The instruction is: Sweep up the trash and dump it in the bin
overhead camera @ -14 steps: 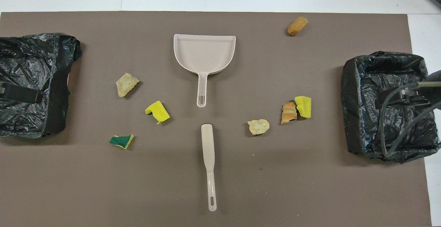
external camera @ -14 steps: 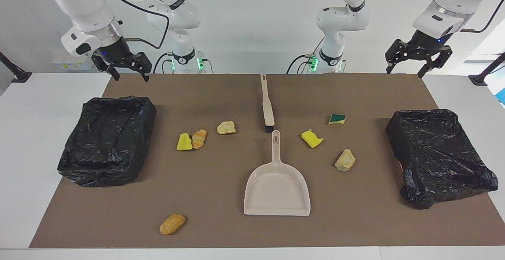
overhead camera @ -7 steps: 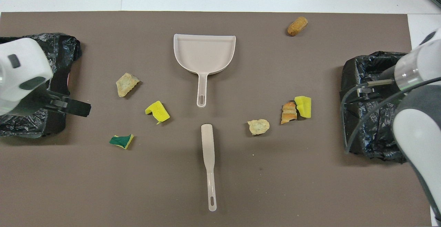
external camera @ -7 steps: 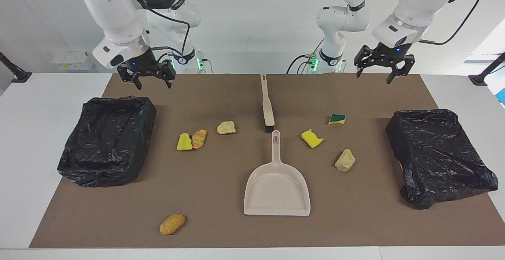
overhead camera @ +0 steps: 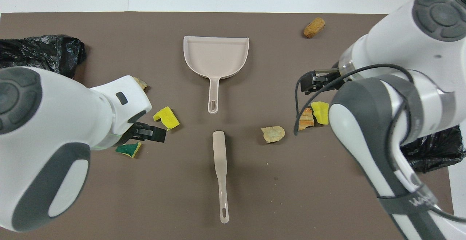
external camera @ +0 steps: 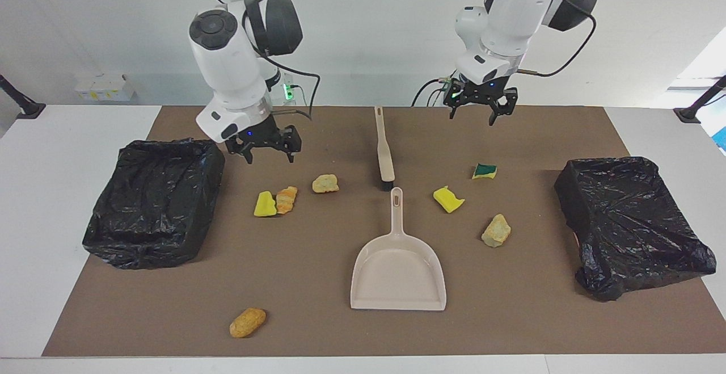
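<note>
Seven scraps lie scattered on the brown mat [external camera: 317, 334] while both grippers hang above it with fingers spread.

A smooth beige plastic dustpan [external camera: 398, 272] sits mid-mat, its handle toward the robots, in line with the slim beige brush [external camera: 385, 152] with black bristles. Crinkled black bag-lined bins stand at the right arm's end [external camera: 153, 204] and the left arm's end [external camera: 629, 226]. The trash: a porous yellow sponge [external camera: 265, 204] touching a ridged croissant [external camera: 286, 199], a pale crusty lump [external camera: 325, 183], a folded yellow sponge [external camera: 448, 199], a green-and-yellow sponge [external camera: 485, 171], a rough tan lump [external camera: 496, 230], and an orange oval lump [external camera: 247, 322] near the mat's edge farthest from the robots. The right gripper [external camera: 270, 151] hangs empty over the mat above the croissant pair; the left gripper [external camera: 472, 112] hangs empty over the mat near the folded yellow sponge and the green-and-yellow one. The right arm's wrist band shows letters, unreadable.
</note>
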You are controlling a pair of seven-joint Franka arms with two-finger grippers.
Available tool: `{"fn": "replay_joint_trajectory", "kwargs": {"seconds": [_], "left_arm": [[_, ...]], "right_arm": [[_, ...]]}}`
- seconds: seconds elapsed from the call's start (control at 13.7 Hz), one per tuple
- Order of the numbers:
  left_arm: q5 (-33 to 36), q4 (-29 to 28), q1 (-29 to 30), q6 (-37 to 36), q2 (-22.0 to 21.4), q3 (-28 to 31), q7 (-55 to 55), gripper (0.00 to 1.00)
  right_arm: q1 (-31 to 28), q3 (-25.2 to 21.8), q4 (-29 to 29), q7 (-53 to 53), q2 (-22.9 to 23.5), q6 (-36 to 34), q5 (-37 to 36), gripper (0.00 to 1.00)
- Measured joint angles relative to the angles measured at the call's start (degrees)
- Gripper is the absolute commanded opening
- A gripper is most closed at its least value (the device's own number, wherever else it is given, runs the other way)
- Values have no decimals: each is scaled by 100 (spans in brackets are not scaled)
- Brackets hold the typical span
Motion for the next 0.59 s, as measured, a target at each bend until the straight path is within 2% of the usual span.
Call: {"fn": "replay_joint_trajectory", "kwargs": {"seconds": [0.29,0.59], "left_arm": [[0,-596,-539,224,-346,-4,-202,100],[0,-903,-1000,418,-421,-4,-735,100]], "right_arm": [[475,101,269,850,725,914,208,100],[749,250,756,1344,1425,1623,296,100]]}}
